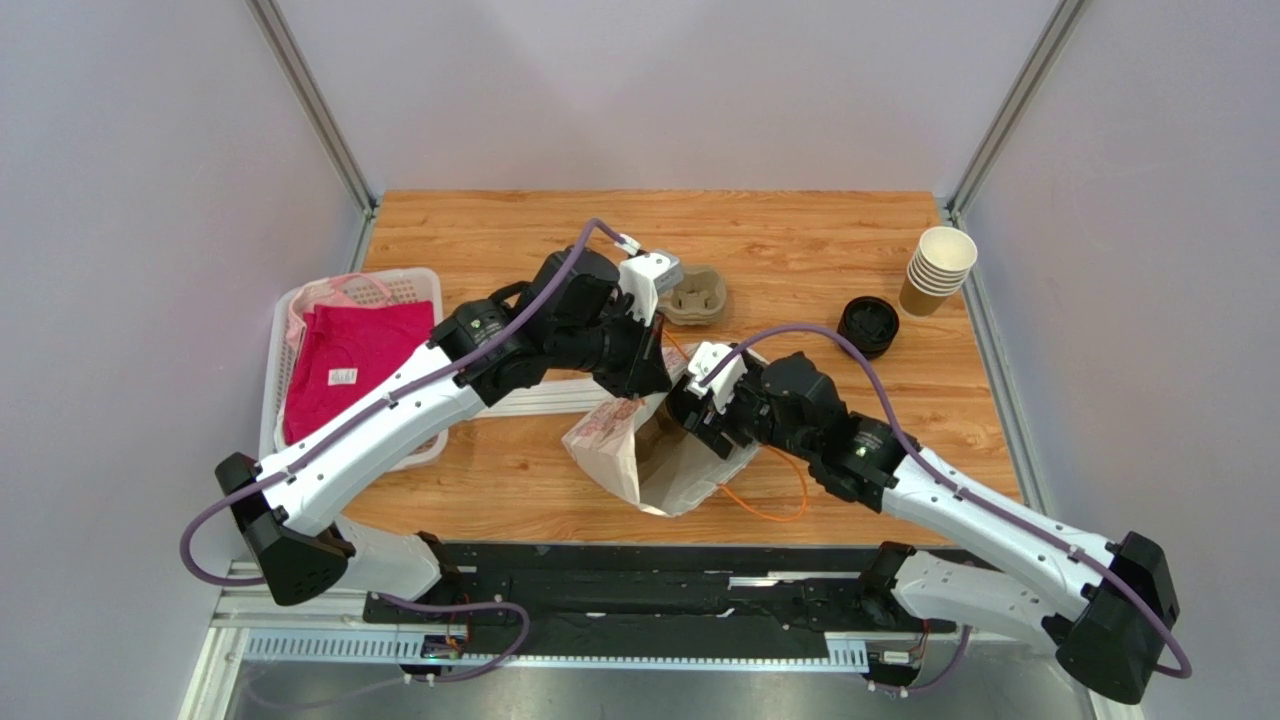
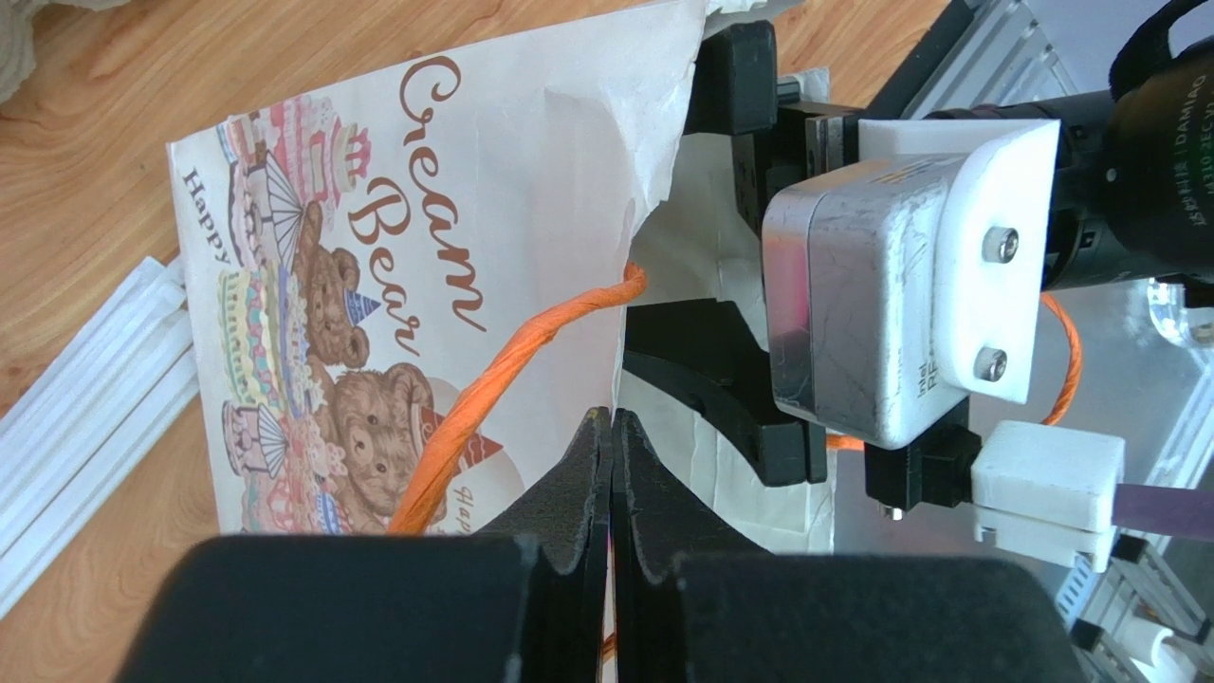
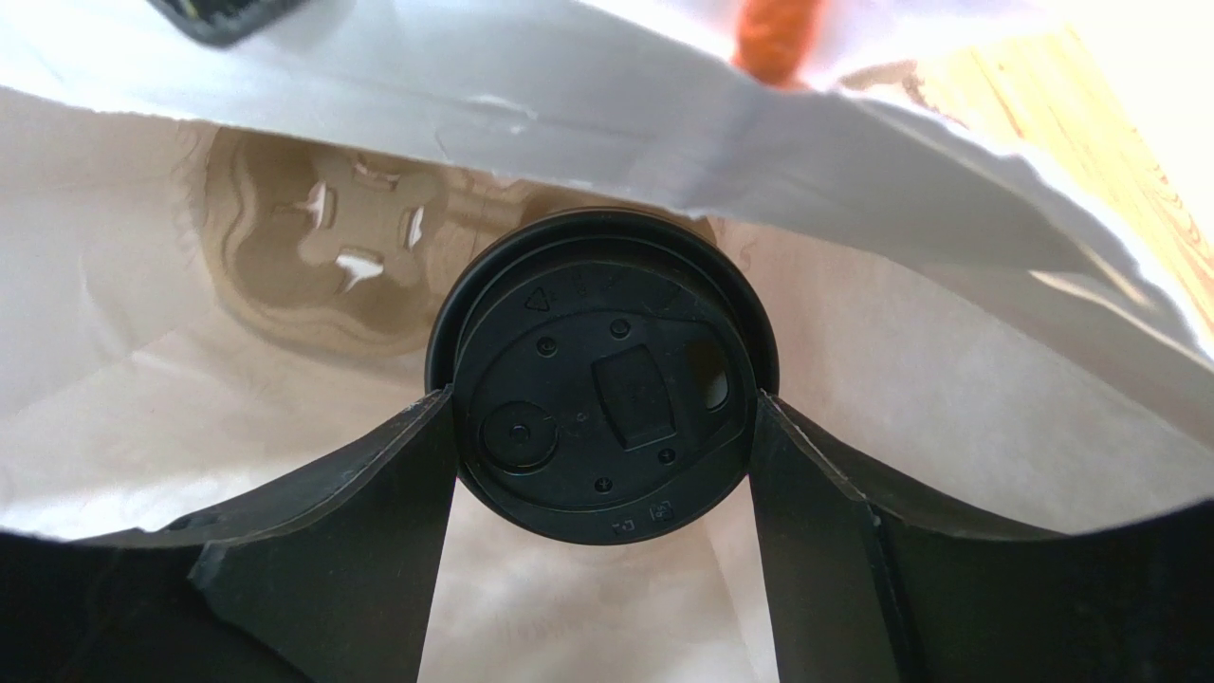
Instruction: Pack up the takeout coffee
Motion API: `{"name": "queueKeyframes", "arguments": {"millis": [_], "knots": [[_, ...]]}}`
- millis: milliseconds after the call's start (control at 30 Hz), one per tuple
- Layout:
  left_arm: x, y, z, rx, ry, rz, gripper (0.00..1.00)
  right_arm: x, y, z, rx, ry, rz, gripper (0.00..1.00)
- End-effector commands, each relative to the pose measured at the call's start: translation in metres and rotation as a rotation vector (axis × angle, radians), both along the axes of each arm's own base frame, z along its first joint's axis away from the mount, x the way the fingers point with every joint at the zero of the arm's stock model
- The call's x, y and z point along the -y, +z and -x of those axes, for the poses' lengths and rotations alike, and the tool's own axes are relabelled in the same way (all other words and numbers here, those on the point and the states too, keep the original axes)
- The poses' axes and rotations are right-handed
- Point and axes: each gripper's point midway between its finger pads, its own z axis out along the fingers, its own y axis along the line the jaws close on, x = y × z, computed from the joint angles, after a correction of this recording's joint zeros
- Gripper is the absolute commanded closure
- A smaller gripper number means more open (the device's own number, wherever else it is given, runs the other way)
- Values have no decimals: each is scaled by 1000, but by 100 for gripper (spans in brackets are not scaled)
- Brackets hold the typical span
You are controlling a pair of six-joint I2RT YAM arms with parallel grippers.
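The right gripper [image 3: 602, 416], spread wide, is clamped on the coffee [image 3: 606, 342]; only its round black lid is seen, inside the bag [image 3: 941, 399]. Behind it a brown carrier [image 3: 321, 235] lies. The left gripper [image 2: 613, 448] is pinched tight on the bag.

Evenly bright, soft shadows, wrist views' foregrounds blurred

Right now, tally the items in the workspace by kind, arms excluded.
Paper bag: 1
Cardboard carrier: 2, one inside bag
Lidded coffee cup: 1
Stack of lidless cups: 1
Pile of black lids: 1
Basket: 1
Pink cloth: 1
Row of paper-wrapped straws: 1
Total: 9
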Motion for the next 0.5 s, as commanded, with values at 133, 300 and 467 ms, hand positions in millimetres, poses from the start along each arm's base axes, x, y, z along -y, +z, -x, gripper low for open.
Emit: {"name": "queueKeyframes", "arguments": {"millis": [133, 300, 467], "knots": [[0, -1, -7, -34, 13, 31, 100, -9, 9, -17, 79, -43, -81, 81], [-2, -3, -9, -42, 9, 34, 100, -13, -3, -20, 68, -42, -74, 82], [-4, -3, -9, -37, 3, 35, 100, -18, -9, -22, 62, -40, -83, 82]]}}
